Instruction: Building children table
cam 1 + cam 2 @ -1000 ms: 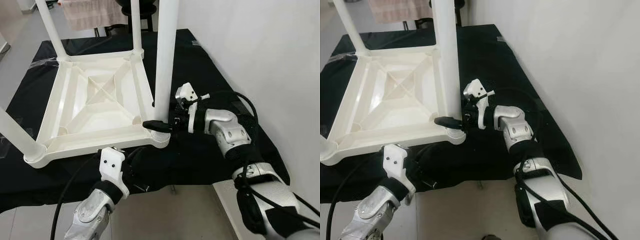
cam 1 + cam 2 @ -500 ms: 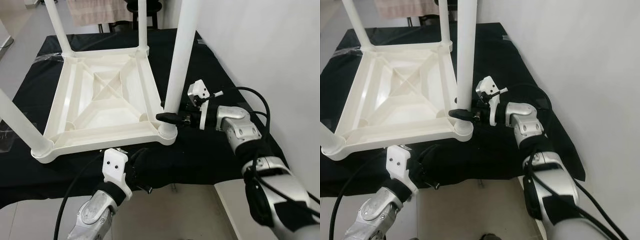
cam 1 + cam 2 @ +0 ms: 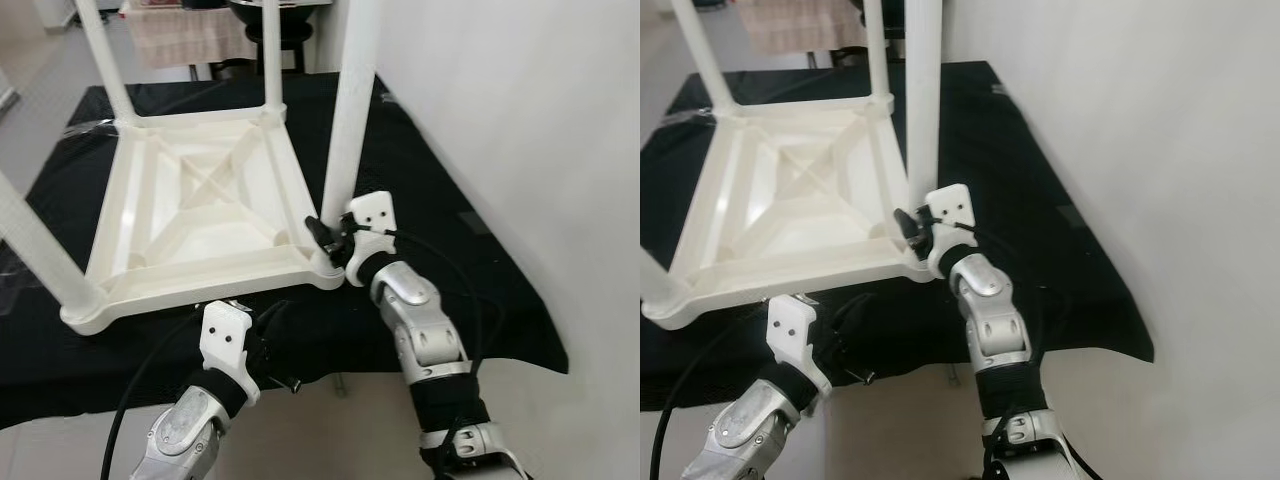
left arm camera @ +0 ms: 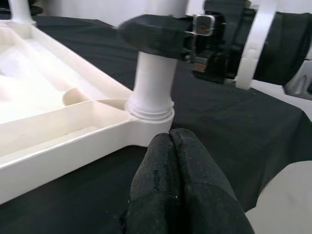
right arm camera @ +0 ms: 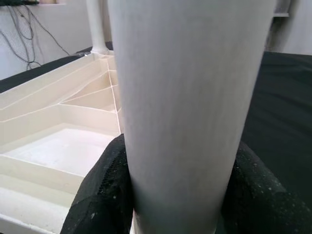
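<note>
Now swung in closer and steeper than a second ago, right claw (image 3: 322, 232) pinching the near-right table leg (image 3: 343, 120) just above its socket. Upturned white table (image 3: 190, 200) lying on the black-draped bench (image 3: 440, 250). Left claw (image 4: 170, 161) pressed together, hovering at 8 o'clock of that corner.

A white plastic children's table (image 3: 200, 210) lies upside down on a black cloth, its ribbed underside facing up with an X-shaped brace at the centre. Four round white legs stand upright from the corners; the 4 o'clock corner's leg (image 3: 346, 110) rises tallest in view.
</note>
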Robot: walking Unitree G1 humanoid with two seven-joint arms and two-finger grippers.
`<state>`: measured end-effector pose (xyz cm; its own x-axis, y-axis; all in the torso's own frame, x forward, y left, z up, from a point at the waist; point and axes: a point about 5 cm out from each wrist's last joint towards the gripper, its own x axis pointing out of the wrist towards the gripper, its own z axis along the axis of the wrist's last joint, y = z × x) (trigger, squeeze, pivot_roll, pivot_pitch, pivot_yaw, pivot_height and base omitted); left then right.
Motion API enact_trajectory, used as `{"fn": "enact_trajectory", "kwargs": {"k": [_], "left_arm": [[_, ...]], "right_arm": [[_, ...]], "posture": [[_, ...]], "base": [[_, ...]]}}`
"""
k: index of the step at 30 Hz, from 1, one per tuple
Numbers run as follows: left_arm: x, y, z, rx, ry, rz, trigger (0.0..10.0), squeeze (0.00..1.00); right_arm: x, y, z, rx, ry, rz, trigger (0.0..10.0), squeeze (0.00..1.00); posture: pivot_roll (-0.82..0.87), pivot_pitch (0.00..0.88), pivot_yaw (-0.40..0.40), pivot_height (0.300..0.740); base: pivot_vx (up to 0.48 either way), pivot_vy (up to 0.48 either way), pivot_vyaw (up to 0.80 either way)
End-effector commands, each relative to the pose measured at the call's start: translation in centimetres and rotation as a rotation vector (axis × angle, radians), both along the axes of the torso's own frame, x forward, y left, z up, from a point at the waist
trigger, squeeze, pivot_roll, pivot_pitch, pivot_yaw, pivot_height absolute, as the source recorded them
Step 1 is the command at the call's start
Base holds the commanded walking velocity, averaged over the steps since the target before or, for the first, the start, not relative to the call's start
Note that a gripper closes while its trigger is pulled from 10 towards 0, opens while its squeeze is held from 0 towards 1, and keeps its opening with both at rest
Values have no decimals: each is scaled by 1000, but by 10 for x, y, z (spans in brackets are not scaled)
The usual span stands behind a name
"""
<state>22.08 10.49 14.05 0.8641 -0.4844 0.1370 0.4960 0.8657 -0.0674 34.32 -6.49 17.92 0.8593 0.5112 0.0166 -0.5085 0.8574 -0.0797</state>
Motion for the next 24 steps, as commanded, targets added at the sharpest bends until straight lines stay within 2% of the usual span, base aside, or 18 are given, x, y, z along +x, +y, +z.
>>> {"fn": "enact_trajectory", "kwargs": {"k": [1, 2, 6, 7, 11, 12, 13, 14, 15, 17, 18, 20, 22, 23, 24], "left_arm": [[0, 1, -5, 11, 24, 2, 10000, 0], [0, 1, -5, 12, 21, 8, 10000, 0], [0, 1, -5, 14, 17, 16, 10000, 0], [0, 1, -5, 11, 19, 13, 10000, 0], [0, 0, -5, 7, 22, 7, 10000, 0], [0, 1, -5, 6, 23, 5, 10000, 0], [0, 1, -5, 6, 23, 5, 10000, 0], [1, 1, -5, 5, 24, 4, 10000, 0], [1, 1, -5, 5, 24, 4, 10000, 0], [1, 1, -5, 5, 25, 4, 10000, 0], [1, 1, -5, 6, 24, 5, 10000, 0], [1, 1, -5, 7, 24, 6, 10000, 0], [0, 1, -5, 6, 24, 8, 10000, 0], [0, 1, -5, 6, 24, 8, 10000, 0], [0, 1, -5, 6, 25, 8, 10000, 0]], "right_arm": [[-1, 10, -21, -55, 86, 49, 510, 0], [2, 11, -20, -60, 82, 52, 10000, 0], [2, 14, -14, -36, 72, 83, 10000, 0], [1, 14, -8, -2, 60, 94, 10000, 1000], [1, 15, 3, 46, 22, 177, 10000, 1000], [1, 15, 8, 31, -4, 271, 10000, 0], [1, 15, 8, 31, -4, 271, 10000, 0], [2, 15, 9, 0, -9, 366, 10000, 0], [2, 15, 9, 0, -9, 366, 10000, 0], [4, 11, 12, -63, -28, 525, 10000, 0], [5, 8, 15, -72, -17, 670, 10000, 0], [5, 7, 16, -73, -12, 706, 10000, 0], [1, 2, 16, -117, 11, 840, 10000, 0], [1, 2, 16, -117, 11, 840, 10000, 0], [0, 1, 17, -132, 21, 890, 10000, 0]], "posture": [[33, 124, -35, 740], [36, 121, -38, 740], [36, 121, -38, 740], [34, 118, -33, 740], [34, 118, -33, 740], [35, 122, -24, 740], [35, 122, -24, 740], [35, 122, -24, 740], [35, 122, -24, 740], [38, 126, -24, 740], [45, 133, -26, 740], [45, 133, -26, 740], [55, 137, -33, 740], [55, 137, -33, 740], [55, 137, -33, 740]], "base": [[0, 0, 0], [0, 0, 0], [0, 0, 0], [0, 0, 0], [0, 0, 0], [0, 0, 0], [0, 0, 0], [0, 0, 0], [0, 0, 0], [0, 0, 0], [0, 0, 0], [0, 0, 0], [0, 0, 0], [0, 0, 0], [0, 0, 0]]}}
